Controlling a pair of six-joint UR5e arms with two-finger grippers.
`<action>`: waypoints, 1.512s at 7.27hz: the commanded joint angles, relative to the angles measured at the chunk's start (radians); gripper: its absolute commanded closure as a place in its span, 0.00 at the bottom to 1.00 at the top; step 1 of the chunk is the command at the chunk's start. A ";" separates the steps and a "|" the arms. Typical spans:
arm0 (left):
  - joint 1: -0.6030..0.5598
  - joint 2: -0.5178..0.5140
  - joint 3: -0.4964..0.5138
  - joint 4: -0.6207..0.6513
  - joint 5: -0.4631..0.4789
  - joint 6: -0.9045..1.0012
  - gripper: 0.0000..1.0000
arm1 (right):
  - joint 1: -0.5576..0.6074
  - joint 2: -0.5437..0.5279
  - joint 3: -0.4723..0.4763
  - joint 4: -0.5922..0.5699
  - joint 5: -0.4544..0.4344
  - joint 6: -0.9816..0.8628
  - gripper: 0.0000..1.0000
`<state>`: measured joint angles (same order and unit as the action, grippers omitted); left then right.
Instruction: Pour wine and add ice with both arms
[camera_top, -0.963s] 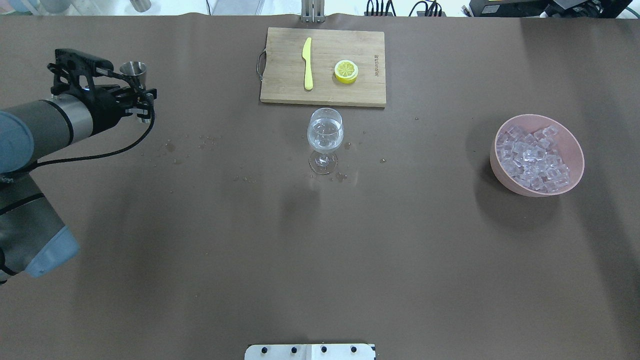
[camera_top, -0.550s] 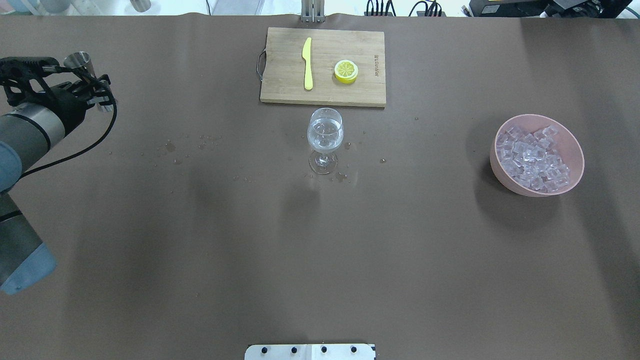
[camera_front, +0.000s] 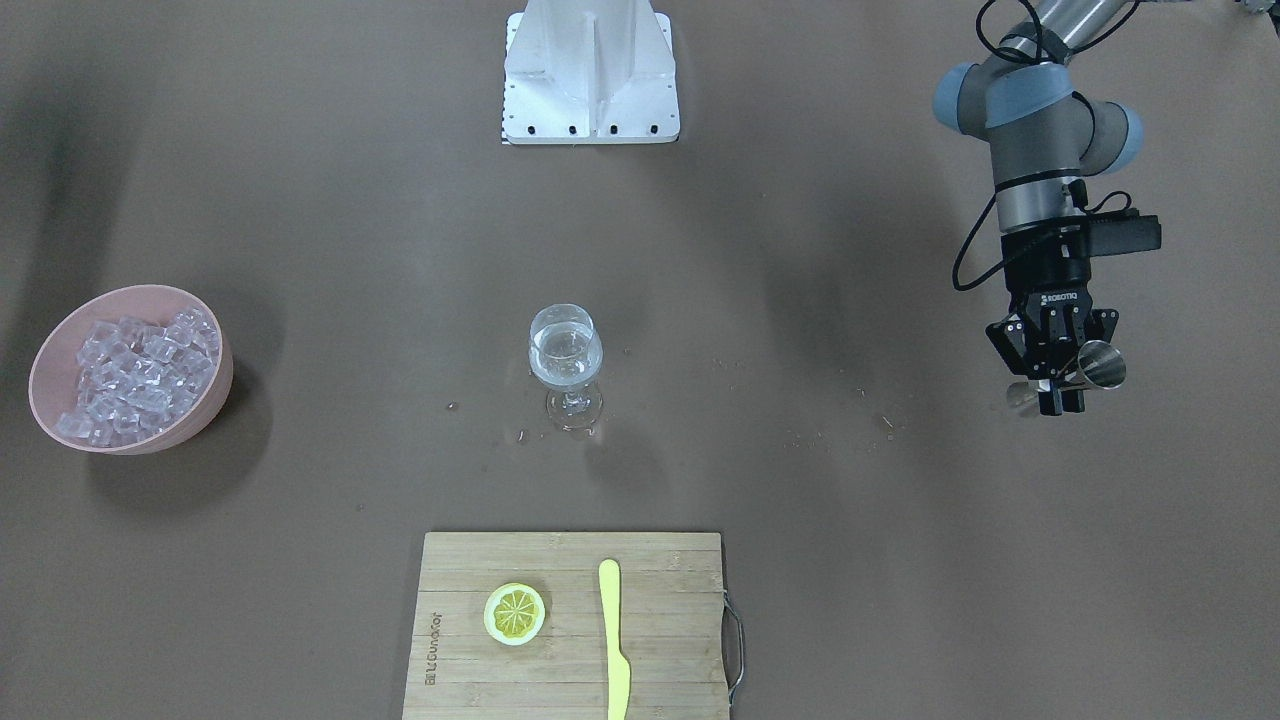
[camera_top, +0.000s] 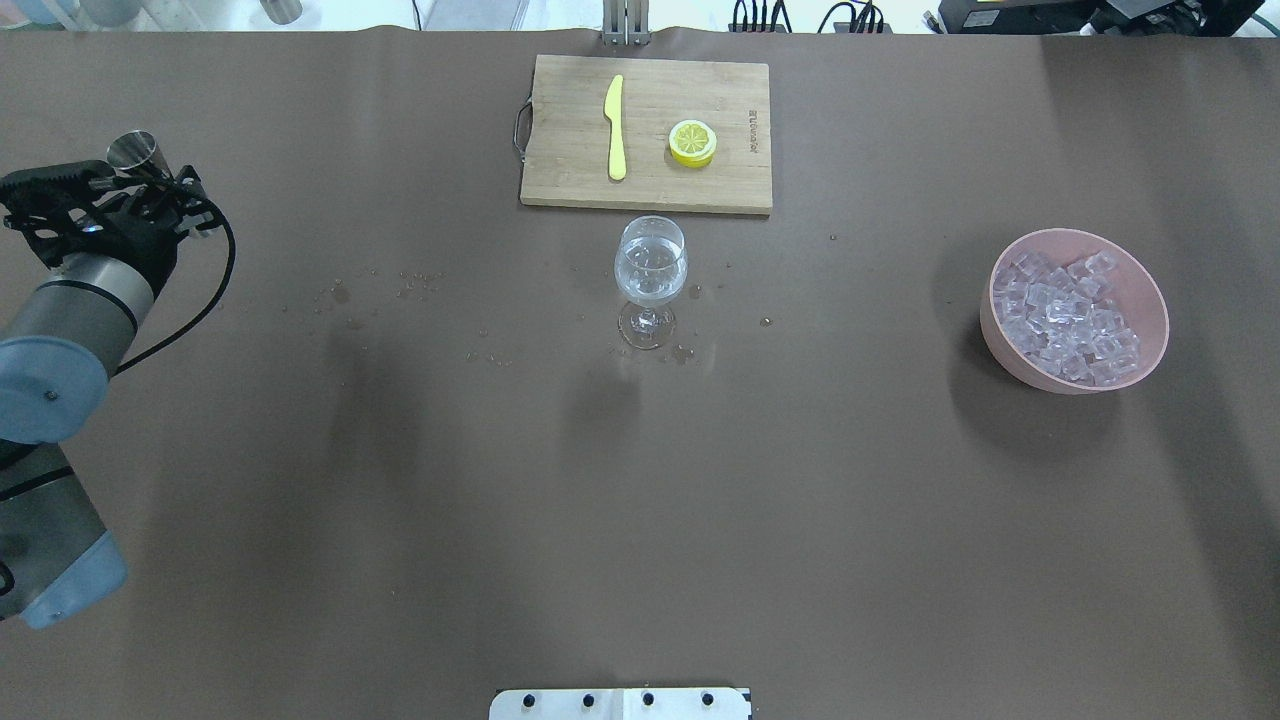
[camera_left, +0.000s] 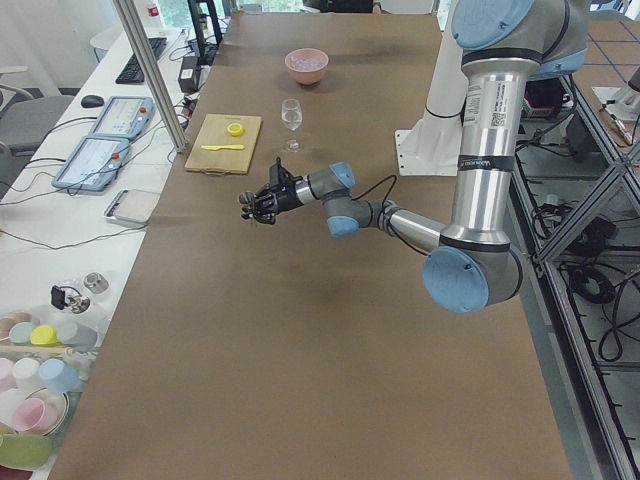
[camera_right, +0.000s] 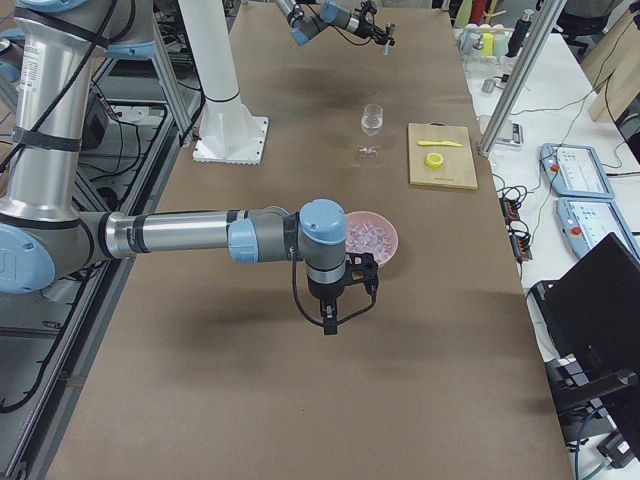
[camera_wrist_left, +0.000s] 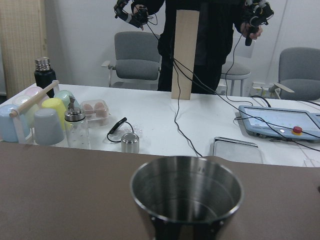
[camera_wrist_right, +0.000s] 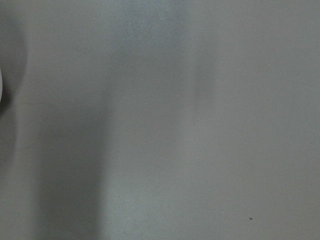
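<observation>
The wine shows as clear liquid in a stemmed glass (camera_top: 650, 265) at the table's middle, also in the front-facing view (camera_front: 565, 355). The ice (camera_top: 1067, 315) is heaped in a pink bowl (camera_top: 1150, 290) at the right. My left gripper (camera_top: 170, 190) is shut on a steel jigger (camera_top: 133, 151) at the far left, well away from the glass. The jigger (camera_wrist_left: 186, 192) looks empty inside. My right gripper (camera_right: 330, 318) shows only in the exterior right view, pointing down beside the bowl; I cannot tell whether it is open.
A wooden cutting board (camera_top: 570, 170) behind the glass holds a yellow knife (camera_top: 615, 125) and a lemon slice (camera_top: 692, 141). Water droplets (camera_top: 345, 295) lie left of the glass. The white base (camera_front: 590, 70) stands at the robot's side.
My left arm has carried the jigger further left, away from the glass, then slightly back toward the robot's side. Glass, bowl and board have not moved.
</observation>
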<state>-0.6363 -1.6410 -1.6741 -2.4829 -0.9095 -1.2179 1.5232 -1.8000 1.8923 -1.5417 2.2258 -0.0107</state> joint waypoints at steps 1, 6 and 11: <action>0.049 -0.003 0.069 -0.005 0.052 -0.011 1.00 | 0.000 0.001 0.001 0.000 0.000 0.000 0.00; 0.069 -0.103 0.175 -0.007 0.046 -0.002 1.00 | 0.000 0.004 -0.001 0.000 0.000 0.000 0.00; 0.070 -0.146 0.230 -0.005 0.001 0.003 1.00 | 0.000 0.005 -0.006 0.000 -0.002 0.000 0.00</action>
<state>-0.5666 -1.7779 -1.4618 -2.4869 -0.8920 -1.2151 1.5232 -1.7958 1.8880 -1.5416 2.2255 -0.0107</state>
